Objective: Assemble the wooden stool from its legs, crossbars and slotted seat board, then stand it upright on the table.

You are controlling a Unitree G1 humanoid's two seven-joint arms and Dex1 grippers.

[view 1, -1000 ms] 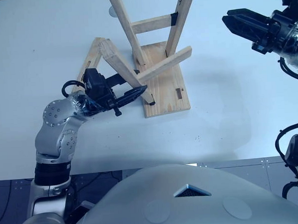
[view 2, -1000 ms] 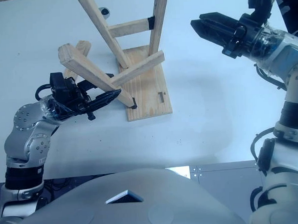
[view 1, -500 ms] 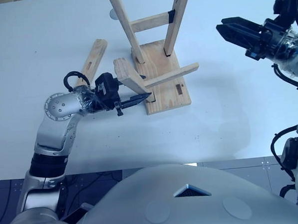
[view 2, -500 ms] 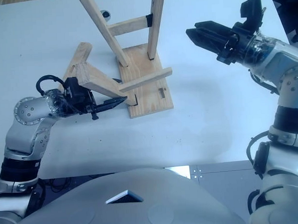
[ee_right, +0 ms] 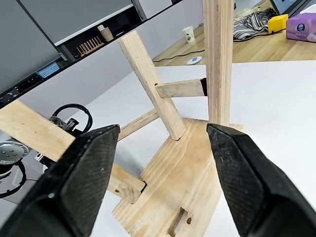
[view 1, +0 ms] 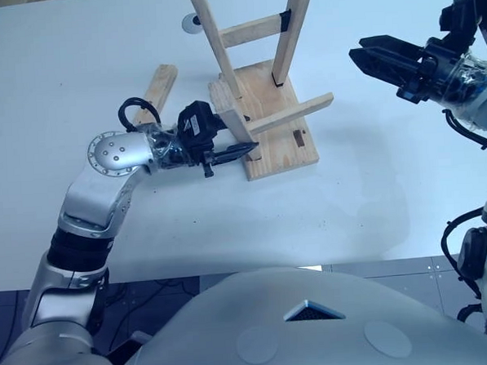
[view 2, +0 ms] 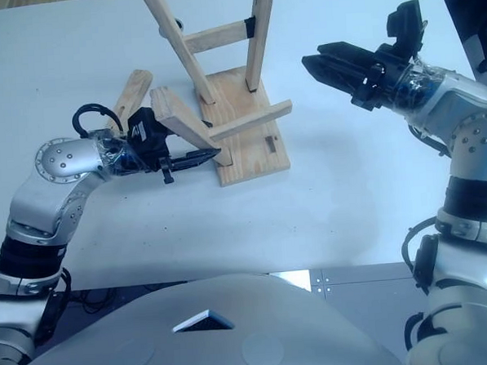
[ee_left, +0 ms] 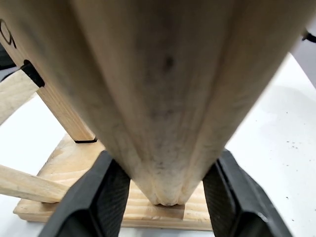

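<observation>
**Me:** My left gripper [view 1: 230, 150] is clamped on a stool leg [view 1: 232, 122]. Its fingers [ee_left: 106, 195] press opposite faces low down near the foot, so I can steer that end.

**Desk:** And the other arm?

**Me:** The right gripper [view 1: 366, 52] hangs over the table's right side, partly open with nothing in it, facing the stool. I judge it is placed there to steady the free crossbar end.

**Desk:** Lay out the rest, big things first.

**Me:** White table [view 1: 351, 209]. On it the slotted seat board [view 1: 278, 148] lies flat, underside up (sensible, since the legs enter from that face). Two upright legs [view 1: 214, 45] stand at its far end, tied by a crossbar [view 1: 252, 28]. The stool leg I hold leans with its foot at the board's near left corner; I can't tell whether it is seated in its slot. A second crossbar [view 1: 293, 114] juts from it across the board toward the right, its end free. A loose leg [view 1: 160, 76] lies on the table left of the board, beyond my left wrist. Smallest is an empty slot [view 1: 297, 135] by the board's right edge.

**Desk:** Stage?

**Me:** Third leg going in, I'd say. The fourth leg and turning the stool upright are not yet done.
</observation>
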